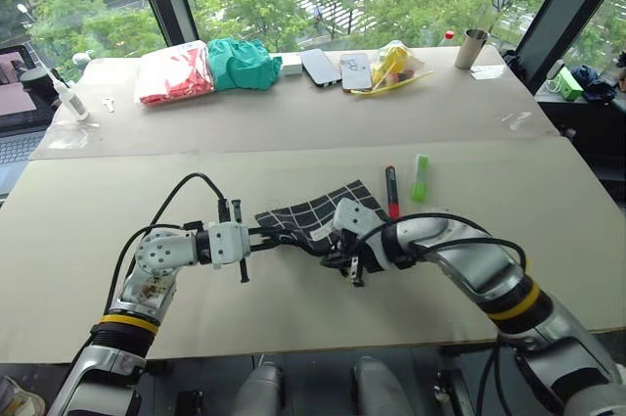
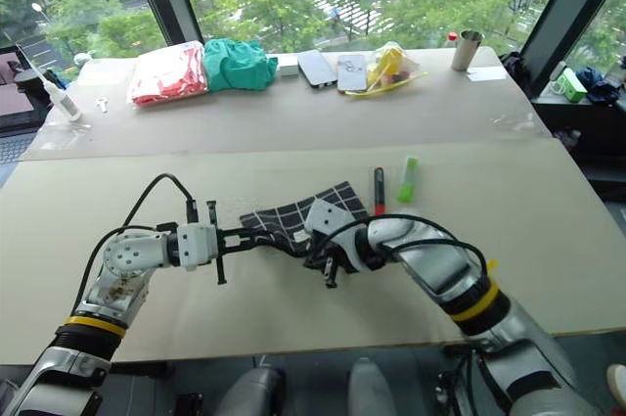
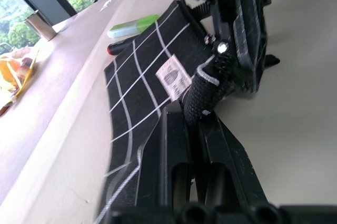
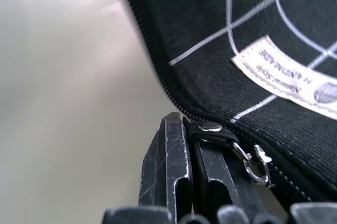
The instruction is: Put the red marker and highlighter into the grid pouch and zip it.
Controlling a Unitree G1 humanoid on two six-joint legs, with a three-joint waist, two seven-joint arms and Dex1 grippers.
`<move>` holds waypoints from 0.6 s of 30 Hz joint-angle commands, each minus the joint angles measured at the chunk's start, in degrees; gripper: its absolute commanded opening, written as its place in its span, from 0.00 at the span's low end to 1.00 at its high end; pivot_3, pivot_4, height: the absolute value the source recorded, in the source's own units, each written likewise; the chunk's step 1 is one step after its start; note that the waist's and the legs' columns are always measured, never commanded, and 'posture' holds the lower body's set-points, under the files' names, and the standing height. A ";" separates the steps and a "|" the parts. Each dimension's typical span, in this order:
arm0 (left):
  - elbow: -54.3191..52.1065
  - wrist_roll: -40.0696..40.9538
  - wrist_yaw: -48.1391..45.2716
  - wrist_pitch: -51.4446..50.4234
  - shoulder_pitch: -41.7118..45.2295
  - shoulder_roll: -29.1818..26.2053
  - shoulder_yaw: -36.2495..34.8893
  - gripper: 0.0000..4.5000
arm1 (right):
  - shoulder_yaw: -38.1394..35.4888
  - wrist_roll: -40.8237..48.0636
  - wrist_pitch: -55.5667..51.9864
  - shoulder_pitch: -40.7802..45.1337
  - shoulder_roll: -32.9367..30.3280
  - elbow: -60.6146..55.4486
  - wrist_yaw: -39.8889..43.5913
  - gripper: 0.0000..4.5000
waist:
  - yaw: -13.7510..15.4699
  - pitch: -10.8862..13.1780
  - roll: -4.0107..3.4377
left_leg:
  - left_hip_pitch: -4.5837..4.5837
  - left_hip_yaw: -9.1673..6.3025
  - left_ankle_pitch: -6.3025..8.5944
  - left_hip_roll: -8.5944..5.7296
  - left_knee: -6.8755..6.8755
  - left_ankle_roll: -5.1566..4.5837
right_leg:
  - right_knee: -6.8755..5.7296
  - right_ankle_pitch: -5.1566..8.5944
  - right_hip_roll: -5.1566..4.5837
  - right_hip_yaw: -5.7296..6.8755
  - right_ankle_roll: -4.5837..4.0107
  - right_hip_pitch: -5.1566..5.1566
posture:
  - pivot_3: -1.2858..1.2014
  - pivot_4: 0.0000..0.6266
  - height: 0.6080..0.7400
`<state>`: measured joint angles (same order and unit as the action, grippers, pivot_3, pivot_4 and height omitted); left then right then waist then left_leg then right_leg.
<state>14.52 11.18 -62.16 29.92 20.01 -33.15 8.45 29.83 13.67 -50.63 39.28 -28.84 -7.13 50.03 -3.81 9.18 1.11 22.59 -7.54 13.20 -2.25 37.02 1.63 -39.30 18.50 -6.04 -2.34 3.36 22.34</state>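
The grid pouch (image 1: 318, 210) lies on the near table, black with white lines and a white label (image 3: 174, 78). My left gripper (image 1: 284, 237) is shut on a black fabric tab at the pouch's near left end (image 3: 202, 97). My right gripper (image 1: 331, 252) comes in from the right, shut on the zipper pull (image 4: 210, 129) at the pouch's near edge. The red marker (image 1: 391, 191) lies on the table just right of the pouch's far corner. The green highlighter (image 1: 420, 177) lies beside the marker, a little further right. Both are outside the pouch.
On the far table are a red bag (image 1: 174, 73), a green cloth (image 1: 240, 62), two phones (image 1: 321, 67), a yellow-filled clear bag (image 1: 391, 66), a metal cup (image 1: 471, 48) and a white bottle (image 1: 68, 98). A seam separates the two tabletops.
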 commanded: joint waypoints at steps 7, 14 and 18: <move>-2.51 0.57 -0.35 0.52 -0.49 0.16 -0.09 0.00 | -8.80 2.28 7.04 2.40 -5.12 1.49 7.32 0.01 | 0.56 0.00 0.00 | 0.03 -0.01 0.00 -0.04 0.02 0.01 | 0.04 0.00 -0.05 0.00 0.00 -0.01 | 0.52 0.24 1.00; -2.81 0.51 -0.07 0.34 -0.80 0.17 -0.19 0.00 | -13.98 9.30 3.37 -0.77 -5.12 -3.26 10.47 0.01 | 0.28 0.00 0.00 | 0.03 0.00 0.00 -0.01 -0.01 0.00 | 0.03 0.00 -0.02 0.00 0.00 0.01 | 0.52 0.24 1.00; -3.04 0.51 0.08 0.07 -0.74 0.36 -0.20 0.00 | -12.05 10.84 1.85 -4.31 -5.98 -7.98 11.42 0.01 | 0.35 0.00 0.00 | 0.03 0.01 0.00 -0.02 0.00 0.00 | 0.02 0.00 -0.03 0.00 0.00 -0.01 | 0.52 0.24 1.00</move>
<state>13.16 11.19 -62.44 29.85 19.24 -33.01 8.75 17.23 22.11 -48.17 36.19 -34.44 -9.92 59.78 -3.46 9.18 1.11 22.61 -7.53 13.20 -2.26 37.02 1.63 -39.28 18.50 -6.07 -2.34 3.36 22.33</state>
